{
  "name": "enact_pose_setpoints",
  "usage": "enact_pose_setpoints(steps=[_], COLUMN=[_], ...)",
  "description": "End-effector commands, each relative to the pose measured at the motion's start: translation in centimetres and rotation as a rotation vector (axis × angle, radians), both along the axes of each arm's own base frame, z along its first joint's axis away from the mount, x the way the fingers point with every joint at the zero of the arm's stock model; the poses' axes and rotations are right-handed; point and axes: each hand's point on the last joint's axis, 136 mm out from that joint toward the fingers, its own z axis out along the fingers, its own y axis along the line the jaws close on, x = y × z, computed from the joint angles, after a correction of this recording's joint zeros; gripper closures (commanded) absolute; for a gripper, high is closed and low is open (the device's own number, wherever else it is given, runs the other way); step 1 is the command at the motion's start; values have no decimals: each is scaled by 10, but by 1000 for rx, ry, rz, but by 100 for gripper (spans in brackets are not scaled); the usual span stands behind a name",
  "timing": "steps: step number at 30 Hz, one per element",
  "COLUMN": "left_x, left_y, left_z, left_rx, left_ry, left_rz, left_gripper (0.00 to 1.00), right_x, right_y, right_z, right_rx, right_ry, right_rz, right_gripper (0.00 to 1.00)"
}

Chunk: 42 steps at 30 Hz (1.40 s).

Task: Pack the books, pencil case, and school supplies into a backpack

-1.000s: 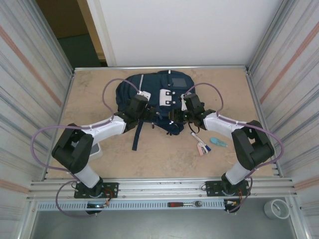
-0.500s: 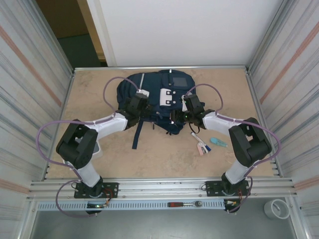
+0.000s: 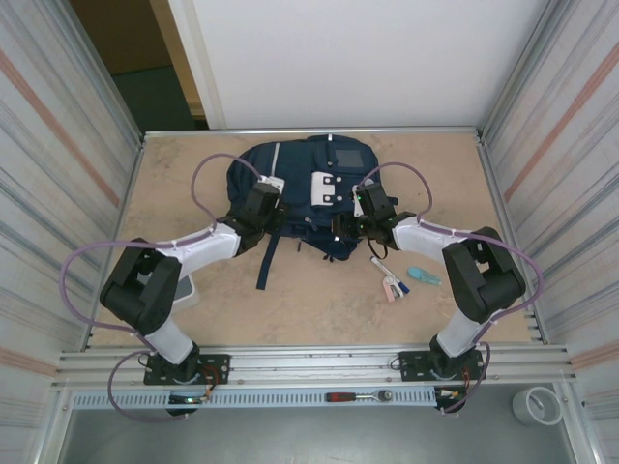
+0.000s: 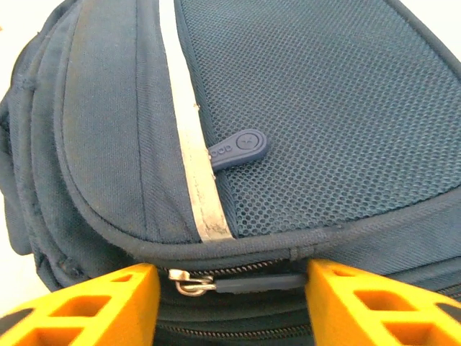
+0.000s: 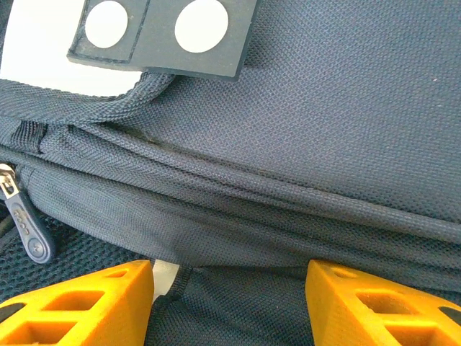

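Observation:
The navy backpack (image 3: 300,164) lies flat at the back middle of the table. My left gripper (image 3: 273,182) is at its left side, by the white stripe (image 4: 189,130). Its jaws are open on either side of a zipper pull (image 4: 252,282), which lies lengthwise between them; the tab's end touches the right finger. My right gripper (image 3: 346,220) is at the bag's near right edge, and its jaws are open above the backpack fabric (image 5: 238,238). The school supplies, pen-like sticks (image 3: 387,275) and a light-blue piece (image 3: 423,276), lie on the table right of the bag. Books and pencil case are out of view.
A dark strap (image 3: 265,261) trails from the bag toward the near edge. A pale object (image 3: 190,290) sits by the left arm's elbow. Striped curtains close in both sides. A second zipper pull (image 5: 25,227) hangs left of the right gripper.
The left gripper has edged a little to the left over the bag and its jaws have narrowed around the zipper pull. The right gripper has stayed put.

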Motion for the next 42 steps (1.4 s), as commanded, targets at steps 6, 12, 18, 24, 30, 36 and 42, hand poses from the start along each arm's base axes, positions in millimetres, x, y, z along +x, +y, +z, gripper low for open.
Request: enact_pose_setpoints(steps=[6,12,18,24,30,36,42], left_x=[-4,-6,-3,-9,-12,-17,-27], left_y=[-2,-3,-1,1,13,14,-8], left_z=[6,1,-2,8,16,21,32], left_rx=[-57,-76,-89,-134,-209,-273,-288], left_ry=[-5,6,21,-8,-19,-23,-17], left_rz=[-1,-8,-14,-80,-130,-181,-224], left_gripper=[67,75,93,100,100,100,77], right_x=[3,3,1,2,5,10,8], right_y=[-18,-18,-18,-24,-38,-43,-37], right_z=[-11,-9,-8,-4,-1,8,8], right_rx=[-77,-73,-75,-79,-113,-104,-80], right_ry=[29,26,26,14,14,7,8], right_rz=[-36,-37,-38,-51,-96,-122,-108], right_gripper=[43,43,43,43,43,42,42])
